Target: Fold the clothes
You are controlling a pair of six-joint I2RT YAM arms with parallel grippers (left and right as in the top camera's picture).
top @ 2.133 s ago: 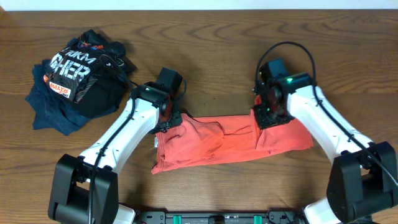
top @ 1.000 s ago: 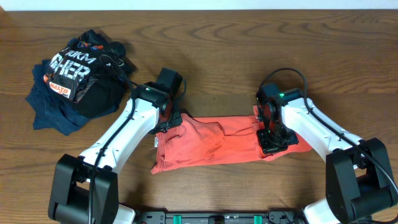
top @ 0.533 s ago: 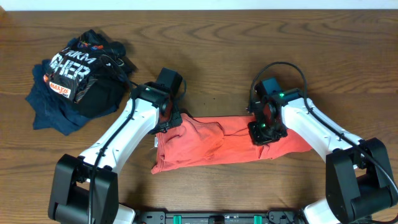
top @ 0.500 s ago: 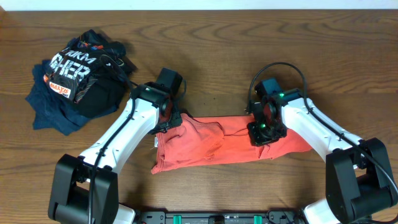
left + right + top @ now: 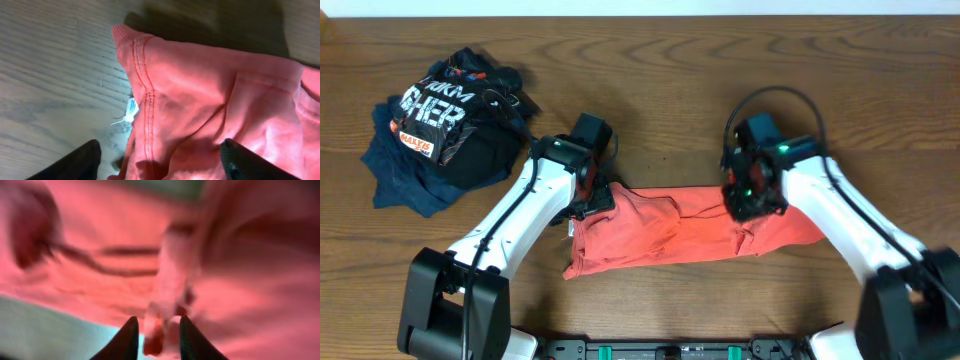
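The coral-red T-shirt lies folded into a long strip across the middle of the table, plain side up. My left gripper hovers low over its back left corner. In the left wrist view the gripper is open, its fingers wide apart over the stitched hem of the shirt. My right gripper is over the right part of the shirt. In the right wrist view it is part open above a fold of the red shirt, and that view is blurred.
A pile of dark clothes with white lettering sits at the back left. A small white tag sticks out from the shirt's left edge onto the wooden table.
My right gripper went from the shirt's back edge down to its front right part, then back toward the rear, now above the fabric. My left arm has barely moved.
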